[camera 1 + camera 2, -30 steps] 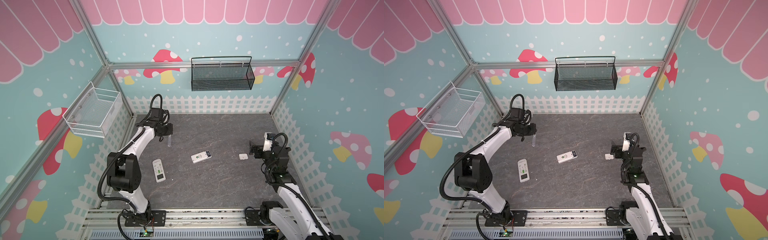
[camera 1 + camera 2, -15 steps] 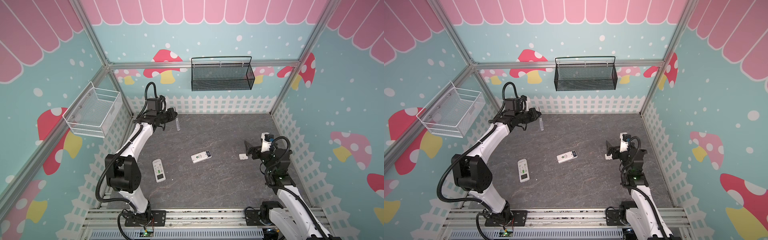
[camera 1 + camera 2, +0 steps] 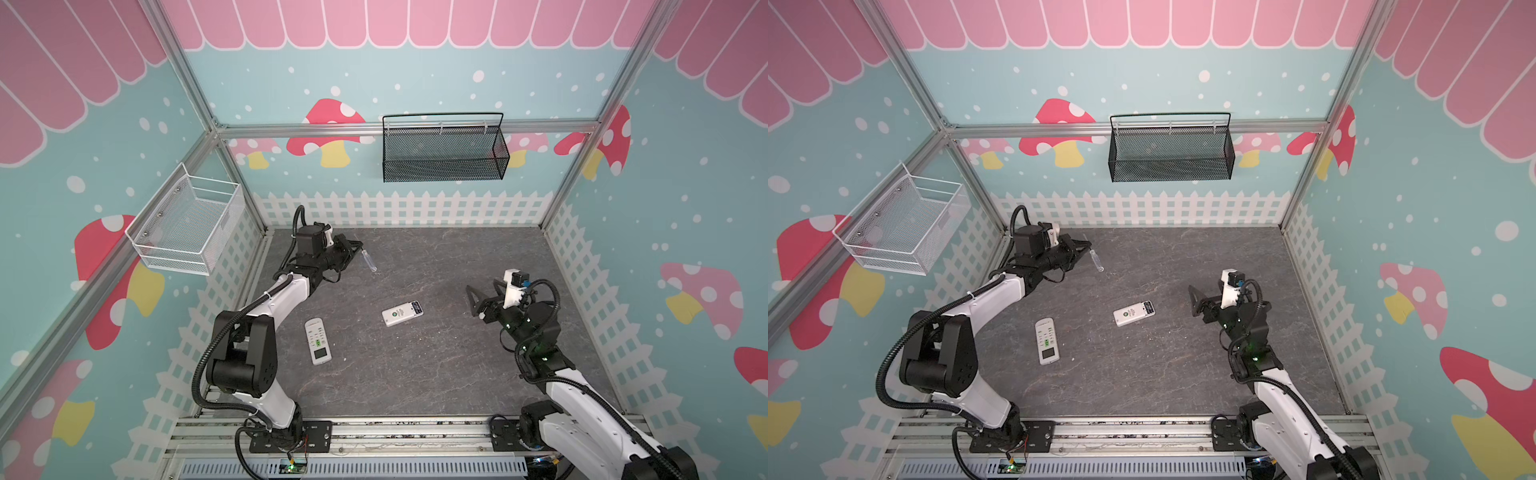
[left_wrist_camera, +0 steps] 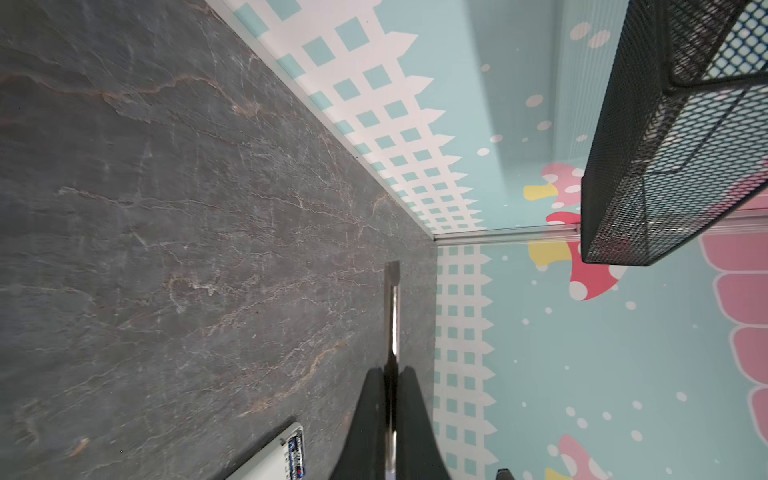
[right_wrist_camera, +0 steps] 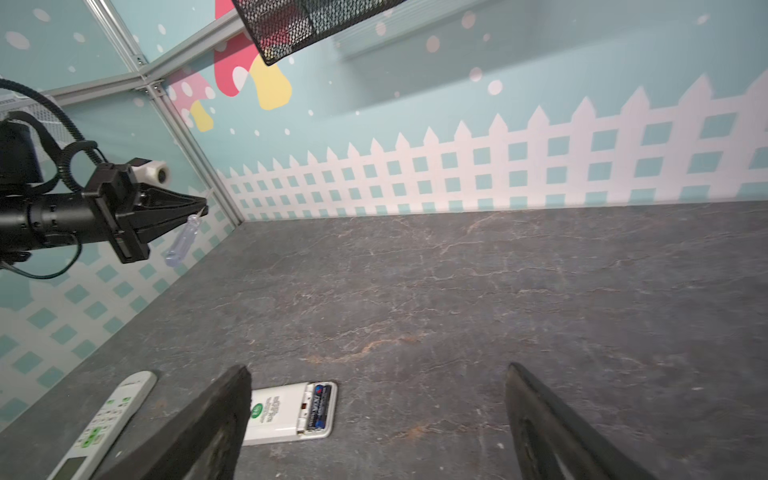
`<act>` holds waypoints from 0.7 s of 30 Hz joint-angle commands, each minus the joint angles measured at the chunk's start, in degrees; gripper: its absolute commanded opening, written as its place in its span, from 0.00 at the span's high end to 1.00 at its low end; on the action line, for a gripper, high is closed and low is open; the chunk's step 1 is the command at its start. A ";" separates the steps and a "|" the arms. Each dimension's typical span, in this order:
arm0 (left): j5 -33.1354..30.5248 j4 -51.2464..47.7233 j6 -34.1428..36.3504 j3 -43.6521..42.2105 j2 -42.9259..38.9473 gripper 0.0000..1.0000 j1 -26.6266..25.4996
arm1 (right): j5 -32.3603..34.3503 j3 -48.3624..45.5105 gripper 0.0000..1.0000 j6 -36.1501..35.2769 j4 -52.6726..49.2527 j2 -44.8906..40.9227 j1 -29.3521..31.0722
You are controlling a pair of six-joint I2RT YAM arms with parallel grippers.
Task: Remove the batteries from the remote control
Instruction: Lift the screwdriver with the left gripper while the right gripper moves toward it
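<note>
dark slim batteries point(image 5: 318, 405) sitting in the open bay of the small white face-down remote point(image 5: 278, 411), mid table. right claw point(image 5: 378, 366) hangs nearby, jaws wide, empty. left claw point(image 5: 203, 204), far-left corner, clamped on a clear-handled screwdriver point(image 5: 183, 241).

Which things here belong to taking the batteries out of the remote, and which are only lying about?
Belong to the job:
- open remote, back up
- batteries in its compartment
- screwdriver, clamped in the left gripper
- right gripper, jaws open
- second remote, buttons up, perhaps next

Only lying about:
- black mesh basket on the back wall
- white wire basket on the side wall
</note>
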 commanded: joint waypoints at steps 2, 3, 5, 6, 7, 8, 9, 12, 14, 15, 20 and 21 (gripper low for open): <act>-1.41 10.21 -10.79 -1.15 -0.79 1.00 -2.68 | 6.75 2.73 0.07 10.07 8.74 6.13 6.05; -1.47 11.47 -11.89 -1.71 -0.58 1.00 -3.22 | 7.71 3.83 0.07 10.45 9.34 7.76 7.79; -2.93 12.88 -15.02 -3.15 0.07 1.00 -4.14 | 10.43 5.19 0.07 10.16 11.44 10.68 11.50; -3.92 12.86 -16.56 -3.72 0.31 1.00 -4.48 | 12.04 5.85 0.07 9.68 13.14 12.28 13.24; -4.73 12.25 -17.87 -4.23 0.33 1.00 -4.71 | 13.54 6.70 0.07 9.54 13.99 13.69 14.68; -4.92 11.45 -18.80 -4.45 0.32 1.00 -4.80 | 14.75 7.53 0.07 9.66 14.08 14.86 15.77; -4.85 10.68 -19.39 -4.62 0.21 1.00 -4.86 | 16.07 8.46 0.07 10.09 14.41 15.93 16.82; -5.19 12.20 -20.48 -5.79 0.40 1.00 -4.93 | 19.10 9.24 0.07 10.79 19.32 19.71 19.70; -6.27 11.70 -21.63 -6.01 0.36 1.00 -5.01 | 21.00 9.86 0.07 11.60 23.38 22.88 21.30; -6.49 10.94 -22.01 -5.83 0.16 1.00 -5.17 | 22.04 10.63 0.07 13.13 24.34 24.19 22.05; -6.52 15.23 -22.24 -6.83 0.74 1.00 -6.42 | 23.69 14.59 0.07 19.32 28.83 32.23 24.78; -6.67 14.79 -22.25 -6.64 0.84 1.00 -6.68 | 23.62 15.46 0.07 21.06 29.33 33.88 25.05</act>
